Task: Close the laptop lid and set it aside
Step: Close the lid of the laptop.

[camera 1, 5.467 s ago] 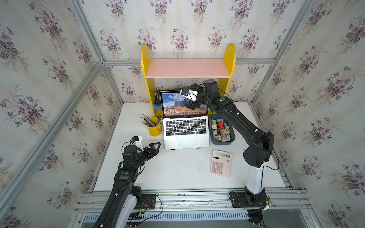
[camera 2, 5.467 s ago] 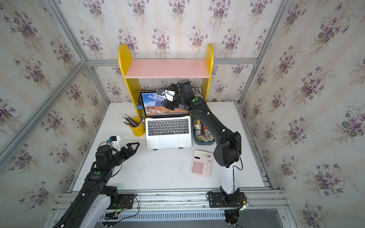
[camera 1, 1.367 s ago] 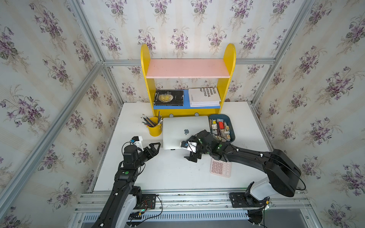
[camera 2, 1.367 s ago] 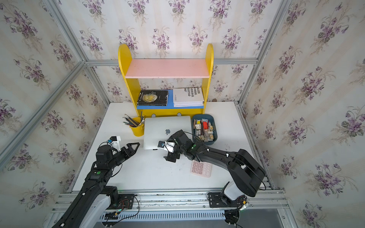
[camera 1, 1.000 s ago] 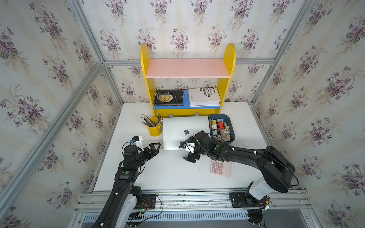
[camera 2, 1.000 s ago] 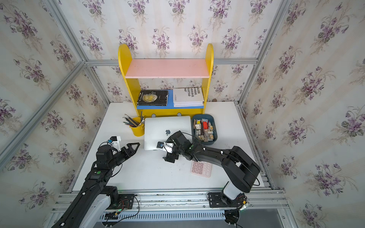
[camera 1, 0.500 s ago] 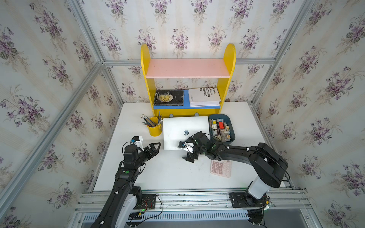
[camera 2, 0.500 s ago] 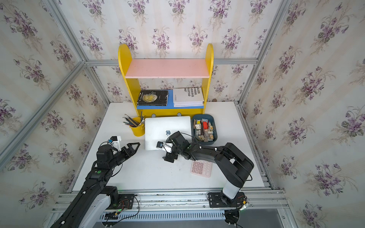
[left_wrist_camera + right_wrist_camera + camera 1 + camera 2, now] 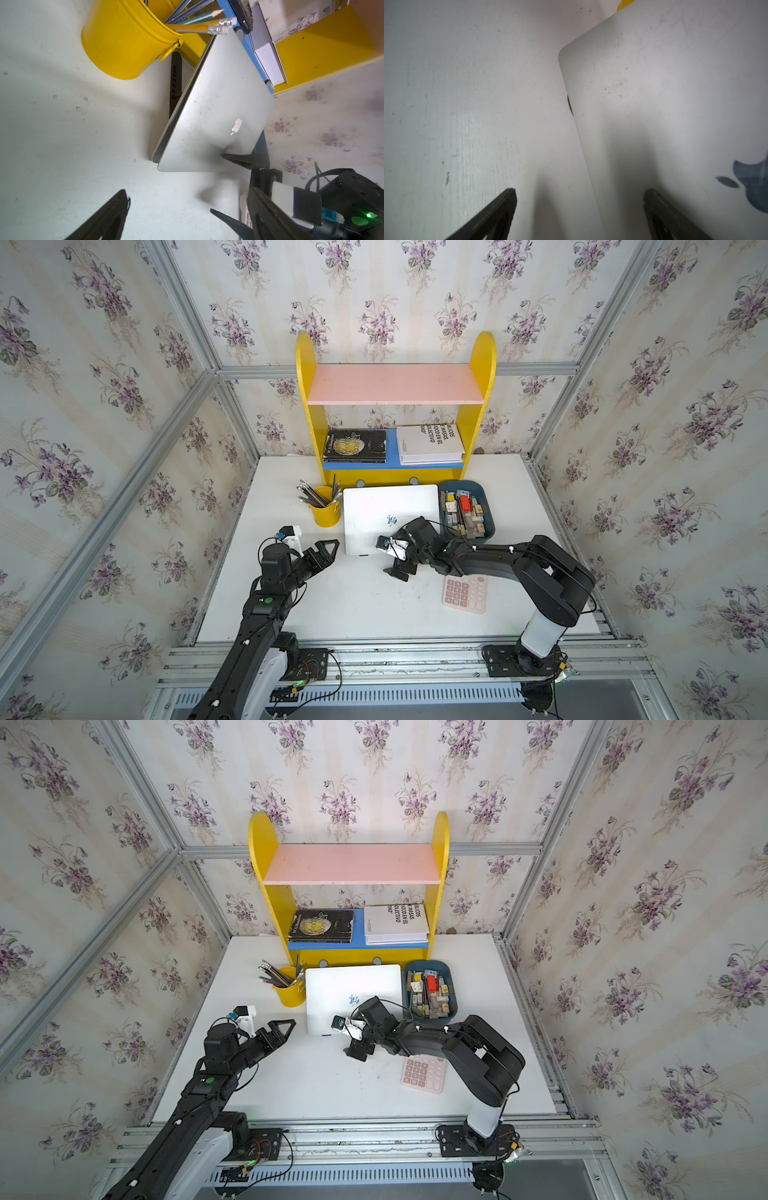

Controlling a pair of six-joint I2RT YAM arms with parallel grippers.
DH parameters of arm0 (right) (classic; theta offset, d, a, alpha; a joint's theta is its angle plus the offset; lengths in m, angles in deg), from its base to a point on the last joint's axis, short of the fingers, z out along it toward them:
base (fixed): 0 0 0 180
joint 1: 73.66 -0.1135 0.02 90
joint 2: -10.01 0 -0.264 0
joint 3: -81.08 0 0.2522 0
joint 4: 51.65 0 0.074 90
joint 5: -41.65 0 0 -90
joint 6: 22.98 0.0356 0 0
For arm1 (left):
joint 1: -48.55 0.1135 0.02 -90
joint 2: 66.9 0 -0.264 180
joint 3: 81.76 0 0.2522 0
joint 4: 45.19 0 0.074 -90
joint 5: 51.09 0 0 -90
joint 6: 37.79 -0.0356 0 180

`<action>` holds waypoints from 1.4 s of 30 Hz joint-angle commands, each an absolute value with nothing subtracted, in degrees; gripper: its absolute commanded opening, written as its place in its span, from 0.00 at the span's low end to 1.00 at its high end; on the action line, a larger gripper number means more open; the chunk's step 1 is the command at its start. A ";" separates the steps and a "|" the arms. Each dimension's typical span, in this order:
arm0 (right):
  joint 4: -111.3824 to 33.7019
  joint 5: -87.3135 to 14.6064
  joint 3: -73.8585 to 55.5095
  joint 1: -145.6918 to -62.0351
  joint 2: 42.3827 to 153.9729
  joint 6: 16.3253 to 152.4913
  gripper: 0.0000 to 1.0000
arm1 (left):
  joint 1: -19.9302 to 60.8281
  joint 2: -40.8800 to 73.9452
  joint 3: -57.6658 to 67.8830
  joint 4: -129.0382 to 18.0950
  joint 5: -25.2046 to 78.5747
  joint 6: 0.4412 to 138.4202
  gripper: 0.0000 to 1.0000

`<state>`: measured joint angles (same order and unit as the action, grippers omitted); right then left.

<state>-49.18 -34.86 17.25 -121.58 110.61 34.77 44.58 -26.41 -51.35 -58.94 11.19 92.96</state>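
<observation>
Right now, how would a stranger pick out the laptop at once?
Start at the yellow shelf at the back of the white table. Just in front, between the yellow pencil cup and the blue tray, lies the laptop. It alone is a flat, closed silver slab, far bigger than either neighbour.

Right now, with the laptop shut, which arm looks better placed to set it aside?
Probably the right: the right gripper is open, astride the laptop's near edge; the left gripper hovers open beside it, touching nothing.

Top views: high, front, looking down, sharing the whole table [image 9: 353, 614].
Left wrist: low, facing laptop [image 9: 218, 93].
Right wrist: close over laptop corner.
</observation>
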 commanded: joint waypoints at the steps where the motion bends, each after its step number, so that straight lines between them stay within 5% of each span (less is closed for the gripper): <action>1: -51.64 -35.40 17.42 -121.39 110.89 36.36 1.00 | 44.62 -26.47 -51.47 -56.74 9.91 93.08 0.92; 13: -62.09 -37.43 25.78 -120.51 103.98 42.81 1.00 | 44.57 -25.06 -51.20 -56.23 8.89 92.22 0.93; 31: -97.64 -30.36 45.56 -105.36 93.42 88.00 1.00 | 41.44 -11.97 -52.17 -44.80 2.69 94.41 0.93; 42: -94.75 -31.20 47.11 -101.20 92.63 95.27 0.99 | 38.90 -4.23 -51.14 -38.56 4.07 95.94 0.92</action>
